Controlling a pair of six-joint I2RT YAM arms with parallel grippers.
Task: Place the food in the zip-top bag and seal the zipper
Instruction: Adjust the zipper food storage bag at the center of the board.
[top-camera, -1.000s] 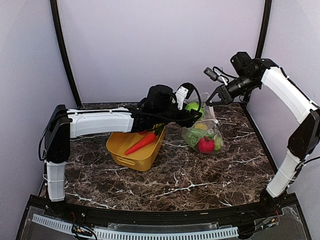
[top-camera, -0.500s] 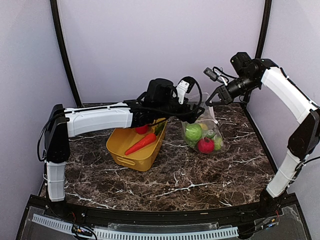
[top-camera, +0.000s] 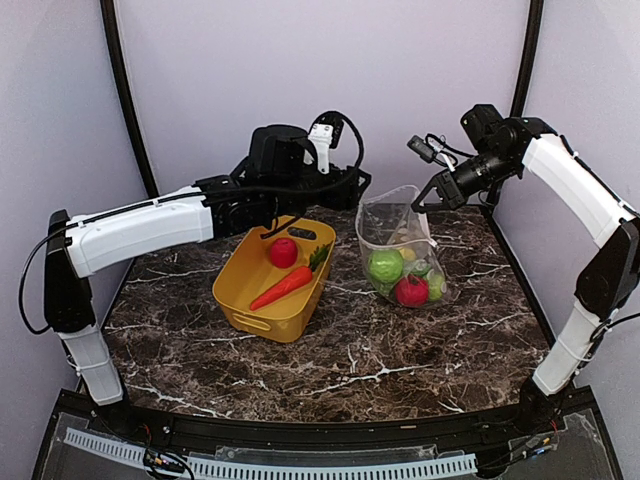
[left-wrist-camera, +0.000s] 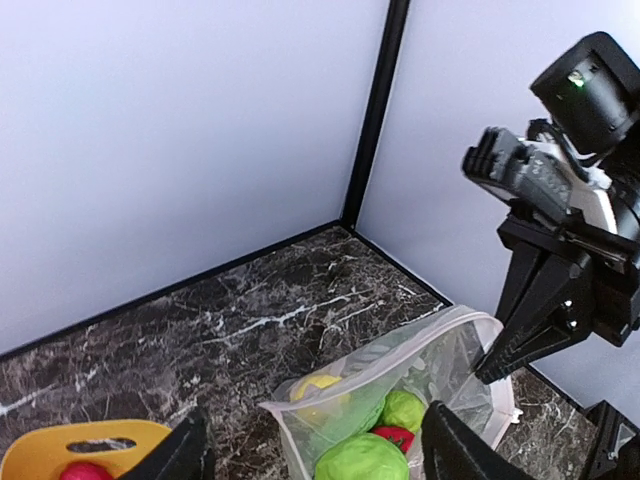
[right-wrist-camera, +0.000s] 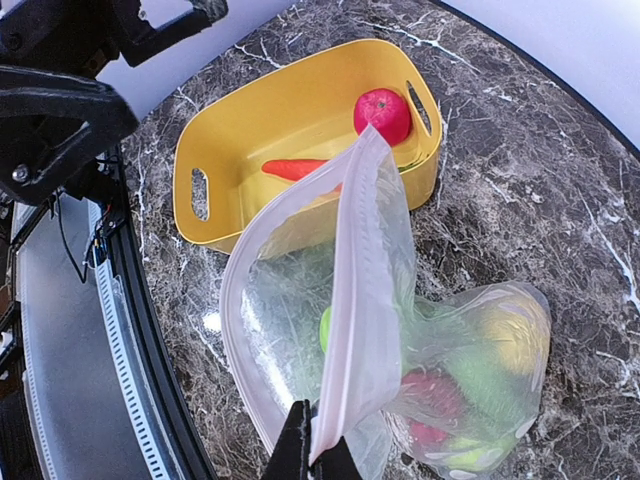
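Top view: high, overlooks whole table (top-camera: 400, 350). Wrist views: close. All share zip-top bag (top-camera: 395, 225), yellow tub (top-camera: 240, 300).

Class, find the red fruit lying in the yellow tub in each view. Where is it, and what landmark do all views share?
Top external: red fruit left of centre, in the tub's far end.
Left wrist: red fruit at bottom-left corner, cut by the edge.
Right wrist: red fruit top centre, in the tub.
Shared landmark: the bag.
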